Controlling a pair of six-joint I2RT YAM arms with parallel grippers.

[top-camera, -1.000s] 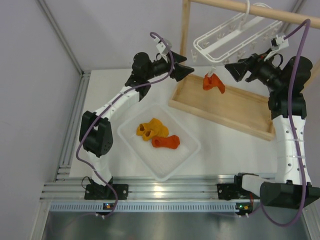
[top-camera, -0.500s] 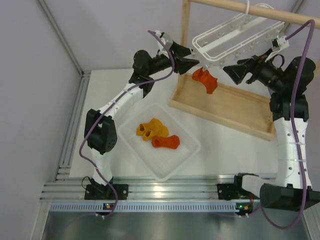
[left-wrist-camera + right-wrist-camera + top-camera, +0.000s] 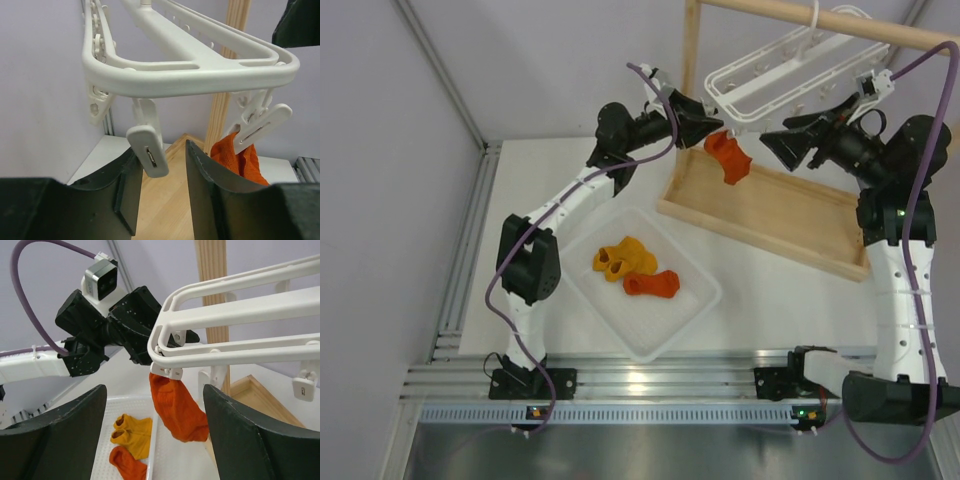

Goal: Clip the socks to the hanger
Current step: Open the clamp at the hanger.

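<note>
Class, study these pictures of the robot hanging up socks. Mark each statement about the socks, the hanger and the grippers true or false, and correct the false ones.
1. The hanging sock is red-orange and clipped to the hanger. True.
2. The right gripper holds a yellow sock. False: its jaws are open and empty.
3. Yellow socks and a loose red-orange sock lie in the white tray. True.
4. The left gripper is shut on the hanging sock. False: its jaws stand open on either side of an empty clip.
5. The hanger carries four socks. False: only one sock is seen on it.
</note>
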